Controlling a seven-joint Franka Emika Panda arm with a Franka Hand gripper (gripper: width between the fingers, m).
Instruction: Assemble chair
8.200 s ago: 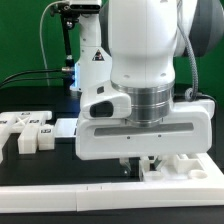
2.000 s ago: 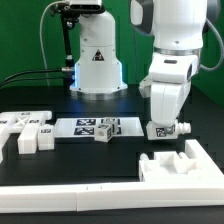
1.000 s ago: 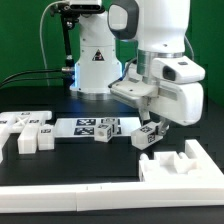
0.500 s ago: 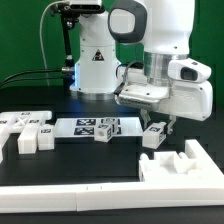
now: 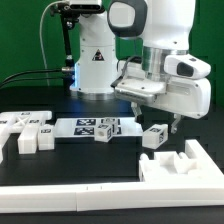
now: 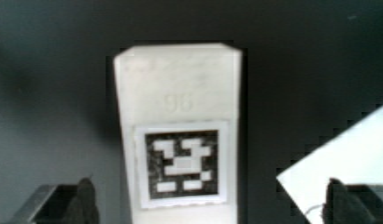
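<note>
A short white chair part [image 5: 155, 137] with a black-and-white tag lies tilted on the black table, just behind the white bracket [image 5: 180, 165]. My gripper [image 5: 160, 128] hangs right over it, open, with one finger on each side. In the wrist view the same part [image 6: 177, 110] is a long white block with its tag near my gripper [image 6: 209, 205]. The two dark fingertips [image 6: 63, 203] stand well clear of its sides. Several more white chair parts [image 5: 25, 130] lie at the exterior view's left.
The marker board [image 5: 80, 127] lies mid-table with a small tagged block [image 5: 107, 127] on it. A long white rail [image 5: 70, 199] runs along the front edge. A white corner [image 6: 344, 160] shows beside the part in the wrist view. The robot base [image 5: 95, 60] stands behind.
The gripper has turned and shifted slightly toward the exterior view's right, and it has opened and risen a little, leaving the tagged part on the table below. The other parts have not moved.
</note>
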